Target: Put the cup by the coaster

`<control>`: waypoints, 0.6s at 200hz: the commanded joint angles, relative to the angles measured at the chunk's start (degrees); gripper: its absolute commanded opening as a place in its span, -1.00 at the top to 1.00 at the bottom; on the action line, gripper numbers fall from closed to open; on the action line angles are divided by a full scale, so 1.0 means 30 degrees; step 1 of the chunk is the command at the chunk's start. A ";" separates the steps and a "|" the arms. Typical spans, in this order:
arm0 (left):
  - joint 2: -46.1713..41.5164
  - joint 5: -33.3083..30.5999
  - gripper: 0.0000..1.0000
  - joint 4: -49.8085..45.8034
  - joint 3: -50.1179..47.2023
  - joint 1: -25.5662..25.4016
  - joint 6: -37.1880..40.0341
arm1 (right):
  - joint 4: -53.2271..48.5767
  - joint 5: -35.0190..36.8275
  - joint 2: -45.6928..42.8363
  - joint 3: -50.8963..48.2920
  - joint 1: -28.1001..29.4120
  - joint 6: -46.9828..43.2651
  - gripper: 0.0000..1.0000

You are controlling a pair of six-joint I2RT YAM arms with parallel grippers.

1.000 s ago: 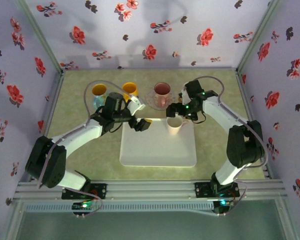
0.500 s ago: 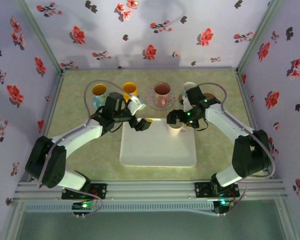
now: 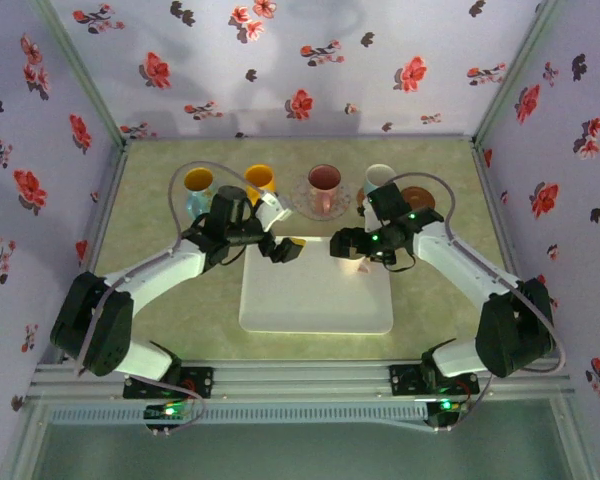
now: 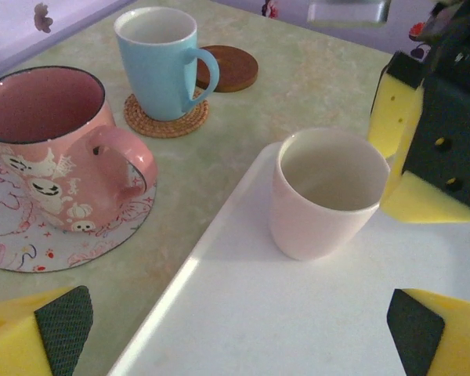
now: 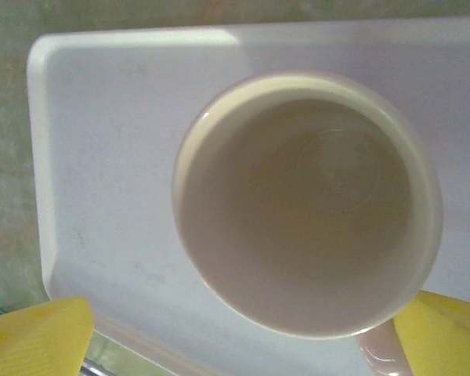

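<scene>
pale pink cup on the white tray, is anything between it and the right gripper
Nothing visible. The right gripper has its yellow fingers spread, with the pale pink cup just ahead of them.

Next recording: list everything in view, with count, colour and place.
tray: one, white, table centre
cup: one, pale pink, on the tray's far edge
pink mug: one, on patterned mat, back centre
blue mug: one, on woven coaster, back right
brown coaster: one, bare, right of blue mug
yellow cup: one, left of pink mug
yellow-rimmed cup: one, bluish below, back left
table: one, mottled green
walls: three, lilac floral
left tool: one, yellow-black, open, tray's far left
right tool: one, yellow-black, open, over the cup
</scene>
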 commanded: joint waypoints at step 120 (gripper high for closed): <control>-0.3541 0.0542 -1.00 -0.0436 -0.2951 -0.1107 0.1048 | -0.1457 0.5929 -0.1270 -0.1184 0.2085 -0.2183 -0.82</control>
